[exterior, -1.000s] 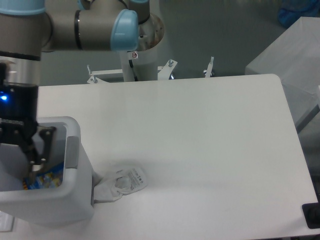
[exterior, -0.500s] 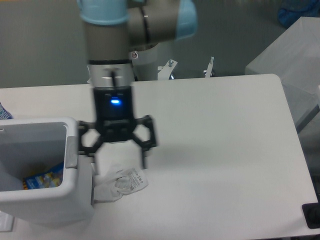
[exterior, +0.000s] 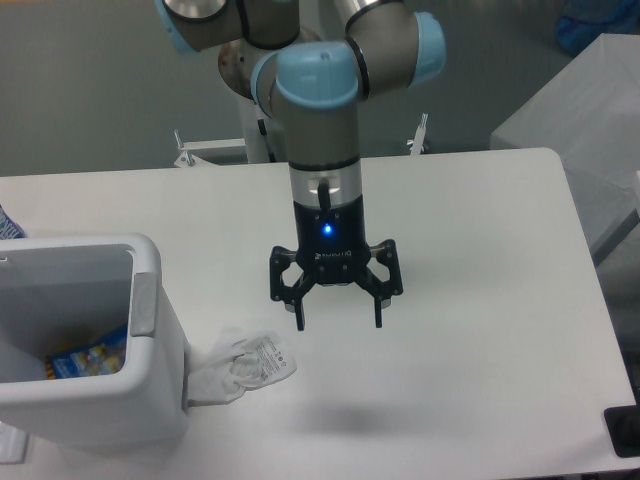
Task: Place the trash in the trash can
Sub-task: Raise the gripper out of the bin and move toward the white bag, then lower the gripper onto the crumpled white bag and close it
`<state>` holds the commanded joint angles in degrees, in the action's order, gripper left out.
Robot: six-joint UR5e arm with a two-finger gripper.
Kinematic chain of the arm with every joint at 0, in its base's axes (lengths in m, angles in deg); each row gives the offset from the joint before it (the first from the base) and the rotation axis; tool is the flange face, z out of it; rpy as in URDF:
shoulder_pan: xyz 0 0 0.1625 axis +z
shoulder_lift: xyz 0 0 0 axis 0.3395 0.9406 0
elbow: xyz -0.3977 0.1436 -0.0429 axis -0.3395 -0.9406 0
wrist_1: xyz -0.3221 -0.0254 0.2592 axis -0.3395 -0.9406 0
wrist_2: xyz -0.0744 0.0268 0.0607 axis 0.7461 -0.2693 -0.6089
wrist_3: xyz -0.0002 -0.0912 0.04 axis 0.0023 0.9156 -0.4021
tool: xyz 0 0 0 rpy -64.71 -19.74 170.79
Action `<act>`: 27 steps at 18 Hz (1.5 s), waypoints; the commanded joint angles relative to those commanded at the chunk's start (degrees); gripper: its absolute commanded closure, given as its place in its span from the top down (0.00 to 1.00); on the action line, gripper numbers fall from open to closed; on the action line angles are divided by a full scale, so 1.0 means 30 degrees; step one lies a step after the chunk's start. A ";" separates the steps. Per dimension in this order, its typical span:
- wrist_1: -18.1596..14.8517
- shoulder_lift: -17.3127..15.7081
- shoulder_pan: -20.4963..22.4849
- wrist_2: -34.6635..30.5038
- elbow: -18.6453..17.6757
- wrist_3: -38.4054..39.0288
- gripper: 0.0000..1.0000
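Observation:
A crumpled white wrapper with small print lies on the table against the right side of the trash can. The can is a boxy white bin at the lower left with a grey side tab; something blue and yellow shows inside it. My gripper hangs open above the table, right of and slightly above the wrapper, with nothing between its fingers. The bottle does not show as such.
The white table runs to a rounded far right corner. A grey surface stands beyond the right edge. A dark object sits at the lower right corner. The robot base and metal brackets stand behind the far edge.
The gripper came down from above the trash can, swung right across the table and now hangs open right of the wrapper. The wrapper has not moved.

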<state>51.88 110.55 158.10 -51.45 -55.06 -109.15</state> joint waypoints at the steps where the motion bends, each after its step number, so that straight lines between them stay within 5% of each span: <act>1: -0.0058 0.0205 -0.0029 -0.0029 -0.0117 -0.0177 1.00; 6: -0.0381 0.1375 -0.1195 -0.1201 -0.1144 -0.4278 1.00; 17: -0.0176 0.4130 -0.3923 -0.3425 -0.1496 -0.4252 1.00; 21: -0.0059 0.4279 -0.4131 -0.3487 -0.1467 -0.4222 1.00; 27: -0.0030 0.4572 -0.4190 -0.3516 -0.1349 -0.4105 0.69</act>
<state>51.79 124.27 145.53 -62.00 -59.11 -121.46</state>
